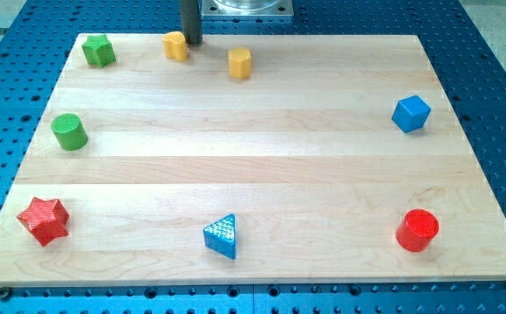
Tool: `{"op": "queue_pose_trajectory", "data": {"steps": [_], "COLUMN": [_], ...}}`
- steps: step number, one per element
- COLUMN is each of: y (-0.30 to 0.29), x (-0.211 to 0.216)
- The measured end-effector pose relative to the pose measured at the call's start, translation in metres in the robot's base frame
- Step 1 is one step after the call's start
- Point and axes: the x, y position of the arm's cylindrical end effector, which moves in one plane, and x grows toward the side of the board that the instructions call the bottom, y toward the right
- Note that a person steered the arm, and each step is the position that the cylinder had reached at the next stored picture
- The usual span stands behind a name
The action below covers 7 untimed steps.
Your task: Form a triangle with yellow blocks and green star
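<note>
Blocks sit scattered on a pale wooden board (253, 166) laid over a blue perforated table (488, 52); no container shows, and nothing is inside anything. My tip (190, 42), the lower end of the dark rod, has no jaws and holds nothing. It rests at the view's top, touching or just beside the right edge of 1 yellow plastic block (175, 45) of blocky, unclear shape. A 2nd yellow plastic block (240, 63), roughly hexagonal, lies near the tip's right and slightly lower. The green plastic star (99, 51) lies left of the tip, beyond the 1st yellow block. Well below and left of the tip stand a green cylinder (69, 132) and a red star (44, 220). A blue triangle (222, 235) lies far below, a blue cube (411, 113) far right, and a red cylinder (418, 230) at lower right.
</note>
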Motion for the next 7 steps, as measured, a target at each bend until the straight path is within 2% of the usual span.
{"op": "queue_pose_trajectory", "data": {"steps": [1,2,3,4,5,6,7], "y": [-0.086,-0.142,-0.170,-0.106,-0.048,-0.057,0.047], "x": [0.000,0.001,0.024,0.097,0.126,0.126,0.130]}}
